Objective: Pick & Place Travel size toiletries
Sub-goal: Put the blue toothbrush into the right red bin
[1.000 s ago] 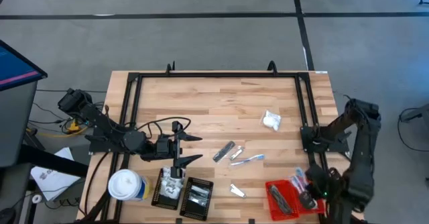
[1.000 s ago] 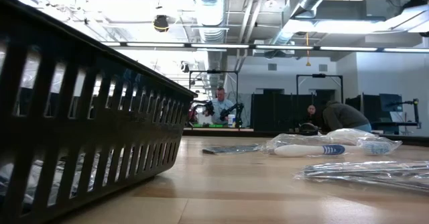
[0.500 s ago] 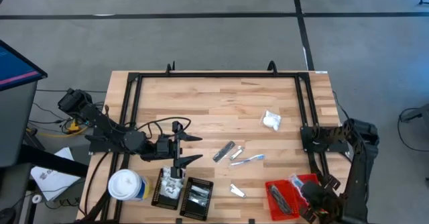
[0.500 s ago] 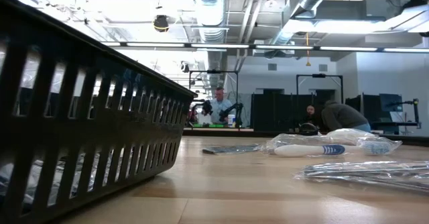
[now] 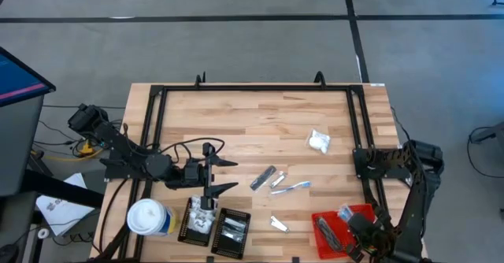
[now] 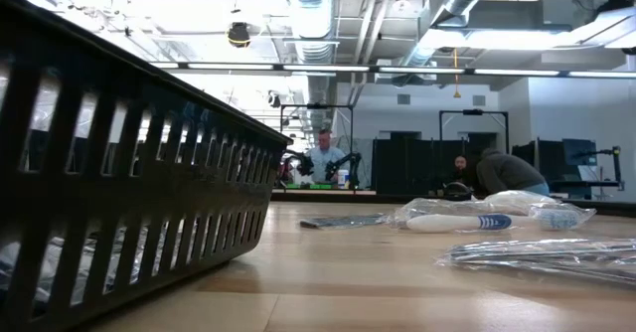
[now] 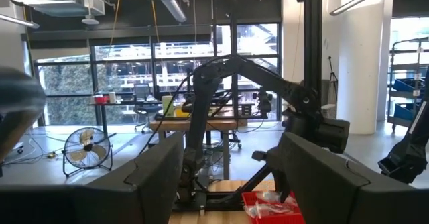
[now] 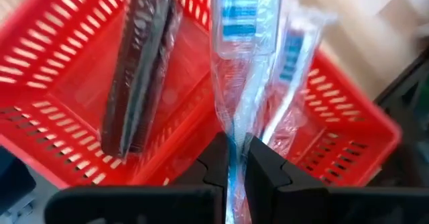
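Observation:
My right gripper (image 8: 232, 150) is shut on a clear-wrapped blue and white stick (image 8: 236, 23) above the red tray (image 8: 53, 83), at the table's near right corner (image 5: 358, 233). In that tray lie dark grey bars (image 8: 141, 70) and another wrapped stick (image 8: 289, 60). On the bare wood lie a white puffy packet (image 5: 318, 142), a grey bar (image 5: 264, 176), a blue stick (image 5: 293, 187) and a silvery sachet (image 5: 279, 224). My left gripper (image 5: 224, 175) waits open over the table's near left, above a black tray (image 5: 197, 220) that holds white packets. My right gripper pinches the wrapped stick's clear wrapper near one end (image 8: 232, 127) between its two fingers. The stick runs on from the fingers, along them, out over the red tray. Whether its far end touches the tray I cannot tell.
A white-topped round canister (image 5: 150, 218) stands at the near left corner beside two black trays (image 5: 232, 231). A black frame rail (image 5: 256, 88) borders the table. The low view shows a black tray wall (image 6: 129, 173) close by and a wrapped stick (image 6: 477, 218). People stand far behind.
My right arm has drawn toward the table's near edge, carrying its gripper over the red tray's near right part. The left arm and the loose items on the wood have kept still.

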Motion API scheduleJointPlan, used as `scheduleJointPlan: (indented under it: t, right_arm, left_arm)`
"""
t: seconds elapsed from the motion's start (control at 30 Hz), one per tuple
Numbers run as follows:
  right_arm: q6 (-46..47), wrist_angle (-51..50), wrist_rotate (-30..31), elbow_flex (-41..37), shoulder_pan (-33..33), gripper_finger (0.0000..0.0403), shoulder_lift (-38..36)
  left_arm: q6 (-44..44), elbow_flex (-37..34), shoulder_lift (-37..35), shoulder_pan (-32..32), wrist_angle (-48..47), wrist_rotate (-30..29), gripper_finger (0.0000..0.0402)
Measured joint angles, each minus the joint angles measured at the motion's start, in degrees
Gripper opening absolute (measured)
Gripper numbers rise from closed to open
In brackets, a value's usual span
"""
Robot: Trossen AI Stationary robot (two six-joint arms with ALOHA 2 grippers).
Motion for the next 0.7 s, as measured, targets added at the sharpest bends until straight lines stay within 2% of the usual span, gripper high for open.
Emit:
scheduleJointPlan:
  t: [0.2,0.37,0.53,0.7]
  right_arm:
    - [4.2,3.0,-5.4,-3.0,0.6,0.0023,0.0]
    - [5.2,3.3,-6.0,-3.0,1.1,0.0053,-0.1]
    - [6.3,3.2,-7.2,-3.0,0.5,0.0103,-0.1]
    - [6.9,1.2,-11.0,-1.7,-0.8,0.0183,0.0]
  left_arm:
    - [0.0,0.0,0.0,0.0,-0.2,0.0,0.0241]
    - [0.0,0.0,0.0,0.0,-0.2,0.0,0.0241]
    - [0.0,0.0,0.0,0.0,-0.2,0.0,0.0241]
    - [0.1,0.0,0.0,0.0,-0.2,0.0,0.0241]
